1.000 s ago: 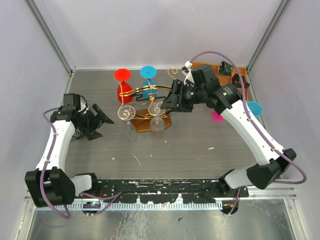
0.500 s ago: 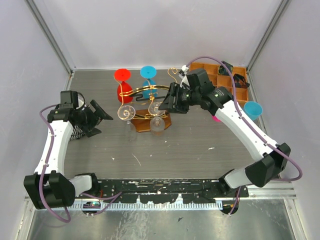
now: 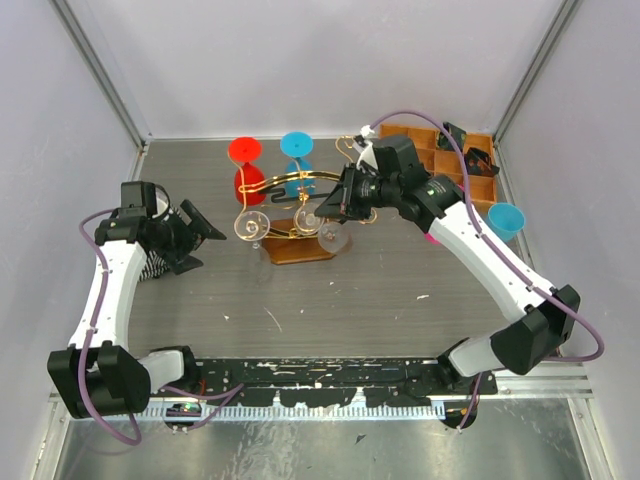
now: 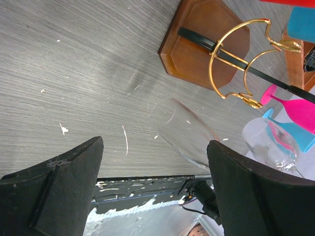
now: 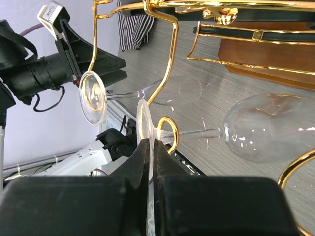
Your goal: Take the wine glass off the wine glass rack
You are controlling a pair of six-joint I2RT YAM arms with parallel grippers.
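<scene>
The wine glass rack point(image 3: 298, 249) is gold wire on a brown wooden base, at mid table. A clear wine glass point(image 5: 266, 129) hangs from it by its stem, which runs through a gold loop. My right gripper point(image 5: 149, 145) is shut on the thin edge of that glass's foot; seen from above, the right gripper point(image 3: 341, 205) is at the rack's right end. Another clear glass point(image 5: 93, 97) hangs further left. A red glass point(image 3: 247, 172) and a blue glass point(image 3: 296, 160) hang at the back. My left gripper point(image 3: 200, 240) stands open and empty, left of the rack.
An orange-brown compartmented tray point(image 3: 440, 150) sits at back right. A blue glass point(image 3: 506, 218) and a pink glass point(image 3: 435, 236) lie under the right arm. A striped cloth point(image 3: 152, 266) lies beside the left arm. Grey walls close the sides and back.
My right gripper has shut on the clear glass's foot. The glass's bowl has swung to the right. The left arm has barely moved.
</scene>
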